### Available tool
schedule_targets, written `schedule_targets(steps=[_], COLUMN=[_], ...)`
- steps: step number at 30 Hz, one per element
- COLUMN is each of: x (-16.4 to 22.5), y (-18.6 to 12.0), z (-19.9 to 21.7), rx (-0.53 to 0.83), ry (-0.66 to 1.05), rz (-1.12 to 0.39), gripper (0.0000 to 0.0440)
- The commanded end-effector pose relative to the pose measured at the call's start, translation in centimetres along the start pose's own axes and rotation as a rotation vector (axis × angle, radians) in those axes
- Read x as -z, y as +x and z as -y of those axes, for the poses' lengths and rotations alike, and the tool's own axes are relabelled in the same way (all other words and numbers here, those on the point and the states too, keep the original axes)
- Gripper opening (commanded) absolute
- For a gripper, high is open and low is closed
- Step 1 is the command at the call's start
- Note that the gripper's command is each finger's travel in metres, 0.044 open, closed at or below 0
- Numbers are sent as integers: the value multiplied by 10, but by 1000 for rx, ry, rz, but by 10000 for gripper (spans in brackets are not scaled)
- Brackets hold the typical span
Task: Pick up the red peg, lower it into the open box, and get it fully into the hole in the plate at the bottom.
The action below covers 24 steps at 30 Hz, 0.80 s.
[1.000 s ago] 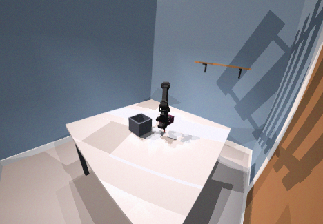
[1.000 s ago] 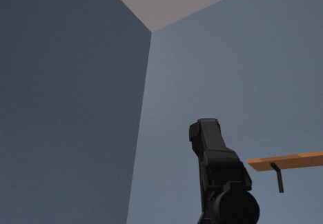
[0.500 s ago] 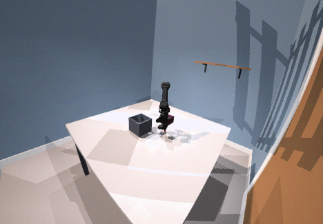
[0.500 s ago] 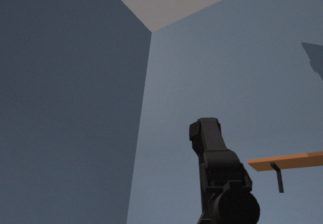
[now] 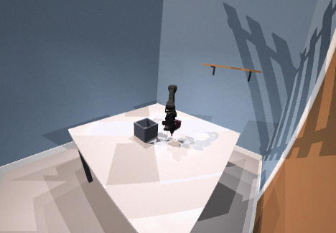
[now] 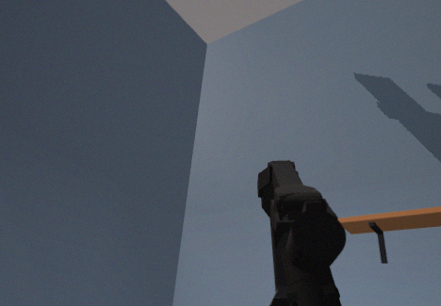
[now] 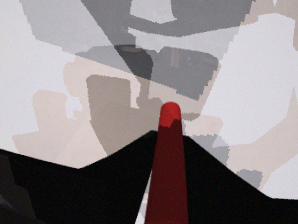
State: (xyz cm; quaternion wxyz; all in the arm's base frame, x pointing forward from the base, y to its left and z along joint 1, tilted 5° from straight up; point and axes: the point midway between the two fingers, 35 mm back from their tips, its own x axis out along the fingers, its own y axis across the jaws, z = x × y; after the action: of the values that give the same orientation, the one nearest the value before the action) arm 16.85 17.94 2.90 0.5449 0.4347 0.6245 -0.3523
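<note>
Top view: the box [image 5: 146,130] sits on the table [image 5: 133,203] just left of the gripper [image 5: 171,130] in frame; the peg [image 5: 171,135] [image 7: 170,160] pokes out below the fingers, outside the box.

Exterior view: the arm [image 6: 306,238] hides both.

Wrist view: the gripper [image 7: 168,140] is nearly closed, pinching the peg, whose long axis runs out past the fingertips. The coming carry probably goes sideways to the box.
</note>
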Motion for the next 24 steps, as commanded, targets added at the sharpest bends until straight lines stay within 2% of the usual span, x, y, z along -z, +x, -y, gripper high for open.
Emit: schedule_targets(steps=[1,13,24], x=[4,6,-16], y=[-13,-64,-120], z=[-7,-33,-50], rx=[-39,-176,-288], ry=[4,-16,-29], rz=[-22,-44,4], gripper=[0,0,0])
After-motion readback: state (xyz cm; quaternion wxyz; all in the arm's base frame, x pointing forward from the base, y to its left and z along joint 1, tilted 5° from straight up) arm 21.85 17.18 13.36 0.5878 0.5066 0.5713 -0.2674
